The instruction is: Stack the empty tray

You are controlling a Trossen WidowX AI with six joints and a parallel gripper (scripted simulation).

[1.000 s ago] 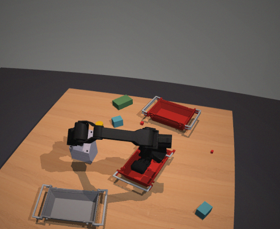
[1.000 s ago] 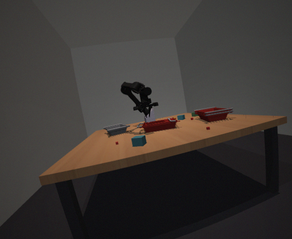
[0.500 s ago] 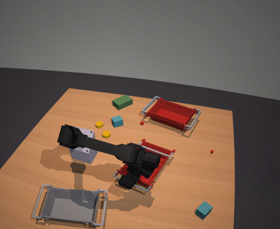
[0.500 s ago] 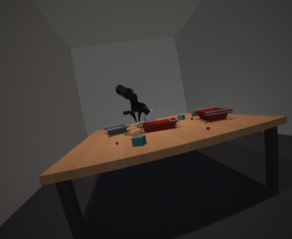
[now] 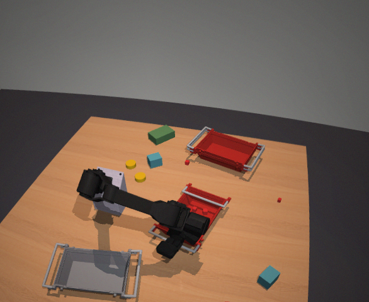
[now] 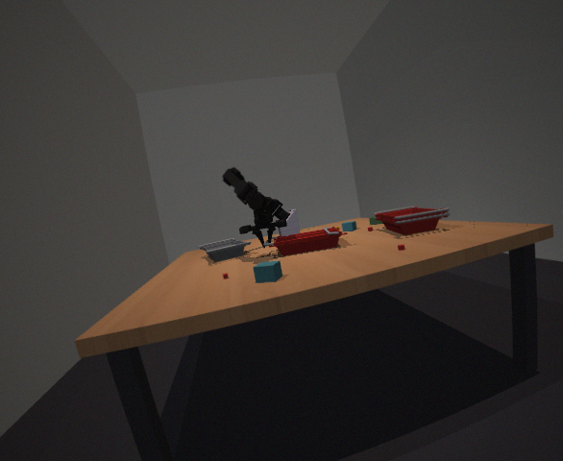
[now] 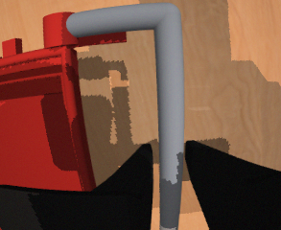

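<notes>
Evidently the gripper [image 6: 264, 244] [image 7: 167, 149] stands part-open around a smooth grey bar [image 7: 170, 96], lower centre, apparently ungripped, beside the glossy red loaded tray [image 5: 207, 207] [image 6: 307, 243] [image 7: 30, 129].

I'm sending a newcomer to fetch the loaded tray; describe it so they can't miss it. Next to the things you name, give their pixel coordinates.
On the wooden table [image 5: 243, 234] [image 6: 421, 257], find the black robot arm [image 5: 134, 202] [image 6: 255, 198]. The loaded tray [image 5: 217, 211] [image 6: 308, 243] [image 7: 25, 134] is the red one beneath it. Unlike the other red tray [image 5: 225, 152] [image 6: 413, 226], it has one bar swung in across its top.

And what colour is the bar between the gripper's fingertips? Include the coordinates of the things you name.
Grey [image 7: 170, 96], showing best in the wrist view.
</notes>
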